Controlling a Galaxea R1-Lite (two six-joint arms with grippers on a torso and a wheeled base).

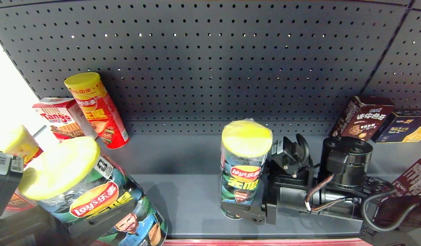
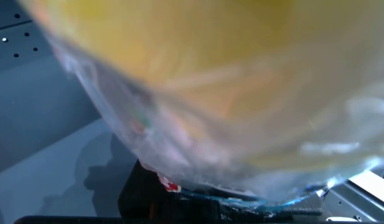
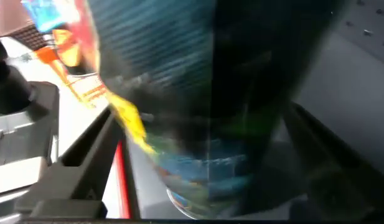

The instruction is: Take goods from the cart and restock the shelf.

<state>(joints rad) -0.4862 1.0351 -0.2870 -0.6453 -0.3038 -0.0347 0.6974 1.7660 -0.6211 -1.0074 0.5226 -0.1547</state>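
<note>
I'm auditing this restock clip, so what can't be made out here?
Near can: base cut off by head view's bottom edge; print blurred in left wrist view.
Middle can: blurred in right wrist view, so base contact with the shelf unclear.
Yellow-lidded item: head view, cut by left edge.

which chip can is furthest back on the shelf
The red can at the back left, beside the wafer box. The green can on the left and the green can mid-shelf are both nearer the front.
</note>
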